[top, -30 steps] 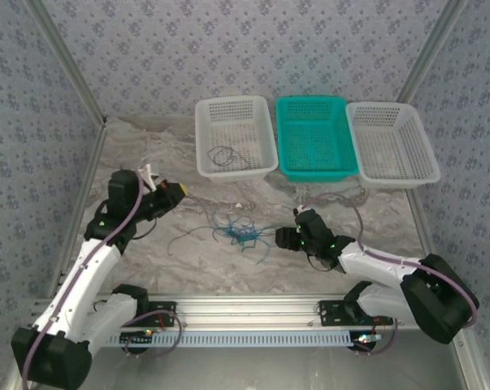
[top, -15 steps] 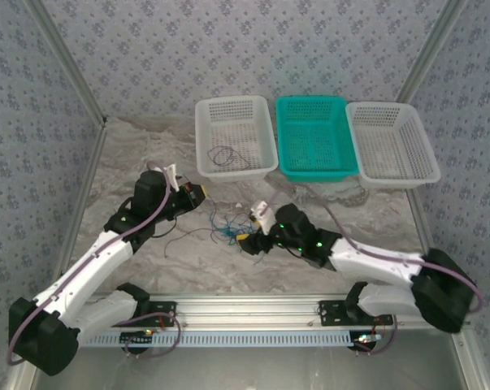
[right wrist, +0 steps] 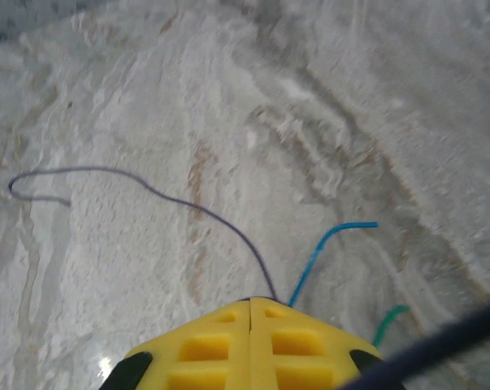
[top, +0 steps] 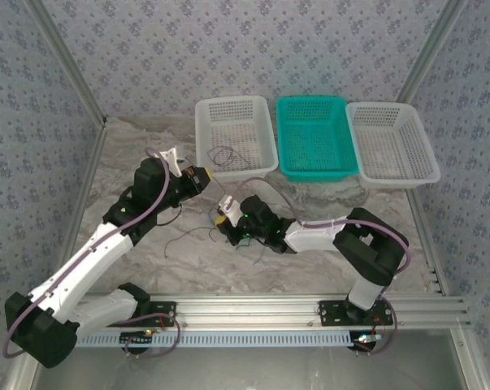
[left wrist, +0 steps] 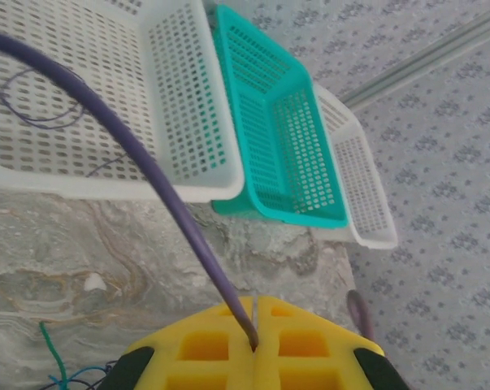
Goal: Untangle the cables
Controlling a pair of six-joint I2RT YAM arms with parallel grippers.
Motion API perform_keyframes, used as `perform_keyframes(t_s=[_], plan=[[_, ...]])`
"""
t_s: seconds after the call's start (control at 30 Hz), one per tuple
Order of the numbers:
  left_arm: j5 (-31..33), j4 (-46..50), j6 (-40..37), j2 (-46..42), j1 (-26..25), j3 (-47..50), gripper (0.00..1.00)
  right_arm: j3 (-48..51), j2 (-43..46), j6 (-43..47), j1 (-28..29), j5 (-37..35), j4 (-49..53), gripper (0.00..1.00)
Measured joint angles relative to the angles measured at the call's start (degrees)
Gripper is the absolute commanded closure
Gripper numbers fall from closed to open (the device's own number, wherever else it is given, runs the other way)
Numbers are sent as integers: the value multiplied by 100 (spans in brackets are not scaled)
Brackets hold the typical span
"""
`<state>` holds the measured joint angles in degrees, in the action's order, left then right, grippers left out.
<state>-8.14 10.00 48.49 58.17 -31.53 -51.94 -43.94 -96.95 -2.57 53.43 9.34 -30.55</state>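
Cables [top: 231, 236] wad sits mid tabletop [top: 334, 272], just in front of the left white basket [top: 261, 168], loose strands trailing out to the left and near side. Right claw [top: 221, 218] is held above the wad with its fingers pressed together; wrist view shows the right claw [right wrist: 251, 301] pinching cables at its tip, with a dark strand [right wrist: 147, 183] and a blue strand [right wrist: 330, 237] running out over the marble and a green end [right wrist: 391, 315] beside them. Left claw [top: 201, 173] is raised near that basket's near-left corner, closed too; a dark purple strand [left wrist: 159, 183] ends in the seam of its yellow fingers [left wrist: 204, 345]. One dark cable loop [top: 222, 154] lies inside the left white basket. Teal basket [top: 318, 174] and right white basket [top: 395, 182] sit alongside it.
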Motion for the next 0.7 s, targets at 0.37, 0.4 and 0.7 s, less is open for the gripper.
perform_keyframes(t_s=[0.37,0.4,0.7], plan=[[643,175,-439,-1309,0,1615,36,699,638,-1672,-702,833,-660,100],[503,9,-293,-1263,-9,1875,36,706,638,-1794,-702,901,-708,100],[52,-732,741,-243,-922,2979,32,706,586,-2669,-988,1130,-1012,100]])
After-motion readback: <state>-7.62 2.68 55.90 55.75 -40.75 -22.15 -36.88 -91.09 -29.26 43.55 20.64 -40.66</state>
